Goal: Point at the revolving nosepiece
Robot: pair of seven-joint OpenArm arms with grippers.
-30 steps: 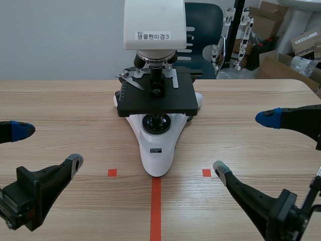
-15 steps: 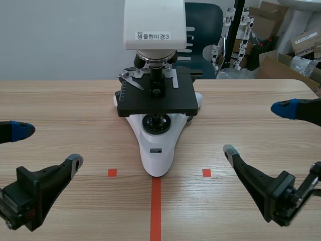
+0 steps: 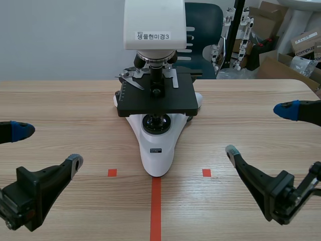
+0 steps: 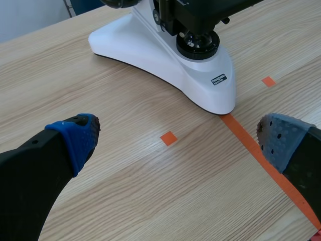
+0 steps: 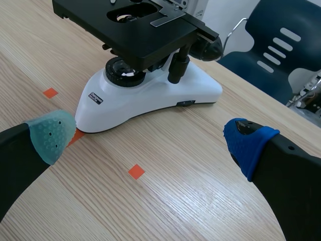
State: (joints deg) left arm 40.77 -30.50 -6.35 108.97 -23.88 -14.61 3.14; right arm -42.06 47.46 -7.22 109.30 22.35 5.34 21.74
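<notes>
A white microscope (image 3: 156,75) with a black stage (image 3: 156,99) stands at the table's middle. Its revolving nosepiece (image 3: 154,60) sits under the white head, just above the stage, with dark objectives hanging from it. My left gripper (image 3: 45,145) is open at the near left, well short of the microscope base (image 4: 165,55). My right gripper (image 3: 263,129) is open at the near right, and the base (image 5: 150,95) and stage (image 5: 135,25) lie ahead of it. Neither wrist view shows the nosepiece.
A dark blue chair (image 3: 203,30) stands behind the table. Cardboard boxes (image 3: 288,50) and a white robot frame (image 3: 241,35) fill the back right. The table's far edge runs behind the microscope.
My right gripper has drawn back to the right, away from the microscope. The left arm and the microscope have not moved.
</notes>
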